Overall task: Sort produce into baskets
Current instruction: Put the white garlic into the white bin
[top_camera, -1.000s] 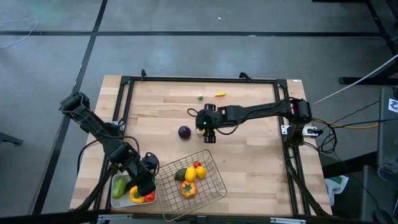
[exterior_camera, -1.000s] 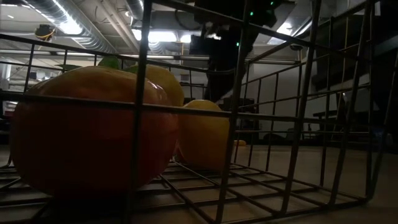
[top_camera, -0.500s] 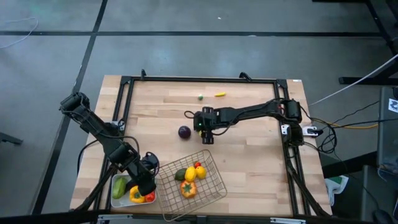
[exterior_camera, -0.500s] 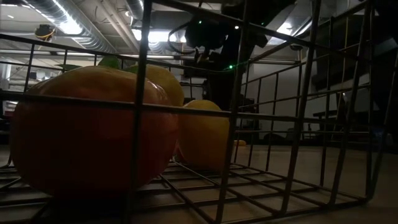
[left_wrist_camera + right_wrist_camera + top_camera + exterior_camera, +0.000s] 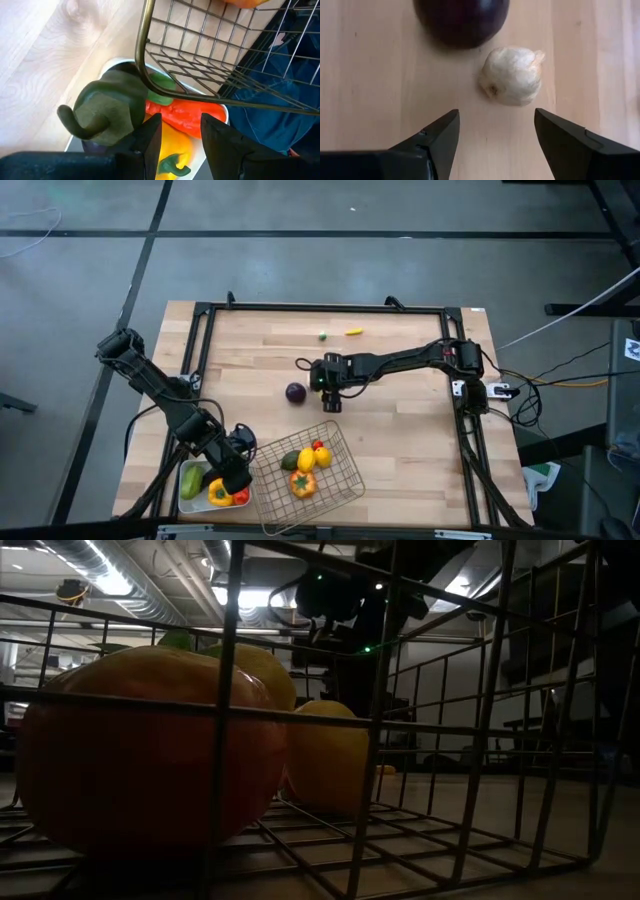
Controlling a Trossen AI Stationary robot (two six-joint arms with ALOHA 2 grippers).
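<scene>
the right gripper [image 5: 495,137] hovers mid-table with its fingers spread and nothing between them, lined up on a head of garlic [image 5: 511,75] that lies on the bare wood just beside a purple onion [image 5: 461,20]. both pieces are loose on the table [image 5: 400,430], and the open stance reads as preparation to come down around the garlic.

near the front left corner, the left gripper [image 5: 177,137] hangs over the white tray [image 5: 187,483], jaws a little apart and empty. below them lie a red pepper [image 5: 187,116] and a yellow pepper [image 5: 172,150], with a dark green piece [image 5: 107,107] alongside; the arm appears to be waiting there.

the wire basket [image 5: 340,485] sits touching or just beside the tray. it holds an orange pepper [image 5: 303,484], a lemon [image 5: 306,461], a small red piece [image 5: 320,446] and a green one [image 5: 290,461], so the sorting looks well along.

well apart, near the far edge, a small green piece [image 5: 323,335] and a small yellow piece [image 5: 353,332] are not yet gathered.
</scene>
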